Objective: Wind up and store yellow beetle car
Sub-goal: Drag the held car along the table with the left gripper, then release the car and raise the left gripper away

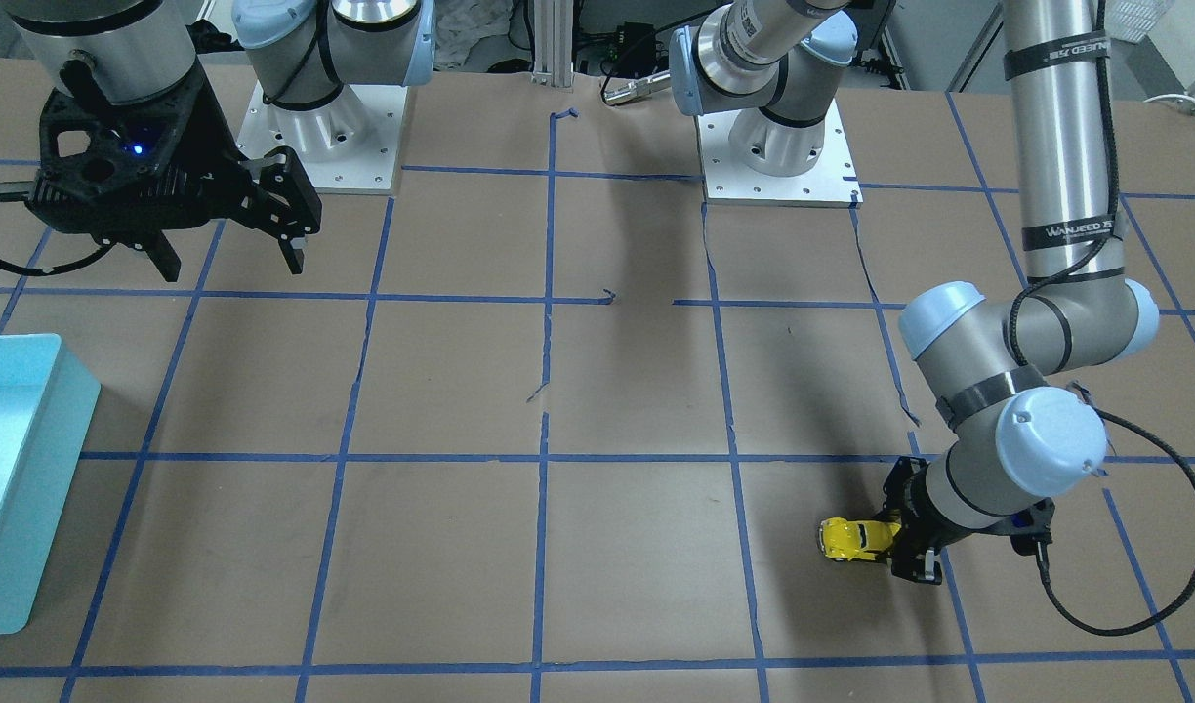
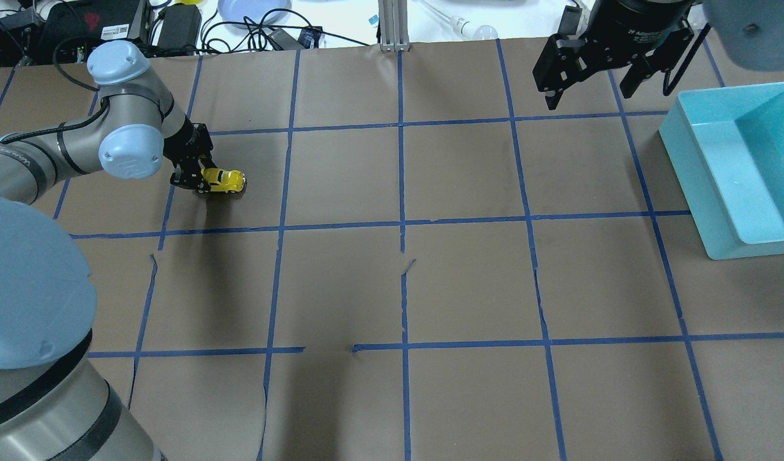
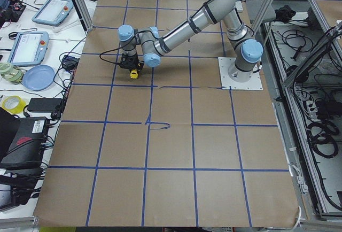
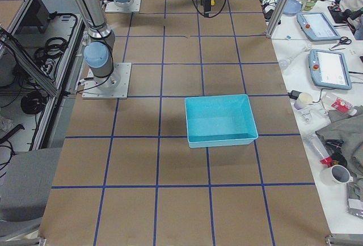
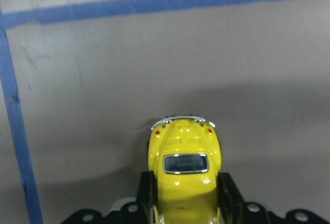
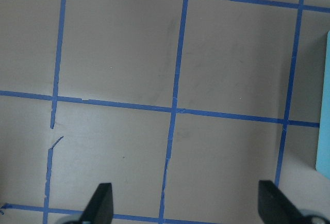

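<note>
The yellow beetle car [image 2: 224, 181] rests on the brown paper table at the far left. It also shows in the front view [image 1: 856, 540], the exterior left view [image 3: 134, 73] and the left wrist view [image 5: 184, 166]. My left gripper [image 2: 196, 180] is low at the table and shut on the car, one finger on each side of its body [image 5: 146, 190]. My right gripper [image 2: 587, 83] hangs open and empty high over the table's far right; its fingertips [image 6: 100, 203] show wide apart in the right wrist view.
A light blue bin [image 2: 741, 169] stands at the table's right edge, also in the front view [image 1: 17, 469] and the exterior right view [image 4: 220, 120]. Blue tape lines [image 2: 401, 224] cross the paper. Cables and devices lie beyond the far edge.
</note>
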Action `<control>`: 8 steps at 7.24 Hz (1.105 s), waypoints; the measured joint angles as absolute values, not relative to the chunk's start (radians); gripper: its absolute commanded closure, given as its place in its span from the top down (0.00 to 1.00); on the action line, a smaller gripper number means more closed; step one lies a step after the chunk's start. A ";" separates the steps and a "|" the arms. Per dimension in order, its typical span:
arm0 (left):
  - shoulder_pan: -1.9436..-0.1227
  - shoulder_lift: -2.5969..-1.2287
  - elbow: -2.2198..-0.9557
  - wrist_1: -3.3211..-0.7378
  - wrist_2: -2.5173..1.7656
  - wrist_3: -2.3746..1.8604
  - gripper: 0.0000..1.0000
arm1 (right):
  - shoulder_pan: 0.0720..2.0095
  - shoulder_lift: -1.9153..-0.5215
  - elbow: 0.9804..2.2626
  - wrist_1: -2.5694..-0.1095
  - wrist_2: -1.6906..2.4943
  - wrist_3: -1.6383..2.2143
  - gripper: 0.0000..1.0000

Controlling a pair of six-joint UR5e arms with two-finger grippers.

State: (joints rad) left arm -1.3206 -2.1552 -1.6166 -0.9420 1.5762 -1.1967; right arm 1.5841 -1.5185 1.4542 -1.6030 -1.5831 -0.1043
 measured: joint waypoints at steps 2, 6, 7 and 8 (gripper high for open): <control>-1.258 -2.156 -1.614 -0.941 1.577 -1.116 0.99 | 1.584 -1.518 1.454 -1.603 -1.583 -0.104 1.00; -1.239 -2.119 -1.615 -0.916 1.568 -1.098 1.00 | 1.584 -1.518 1.454 -1.603 -1.583 -0.104 1.00; -1.247 -2.099 -1.615 -0.917 1.565 -1.091 1.00 | 1.584 -1.518 1.454 -1.603 -1.583 -0.104 1.00; -1.257 -2.070 -1.613 -0.924 1.564 -1.055 1.00 | 1.584 -1.518 1.454 -1.603 -1.582 -0.104 1.00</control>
State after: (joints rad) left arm -1.2572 -2.0697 -1.6132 -0.9238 1.5642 -1.0547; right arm 1.5842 -1.5185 1.4542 -1.6030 -1.5824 -0.1043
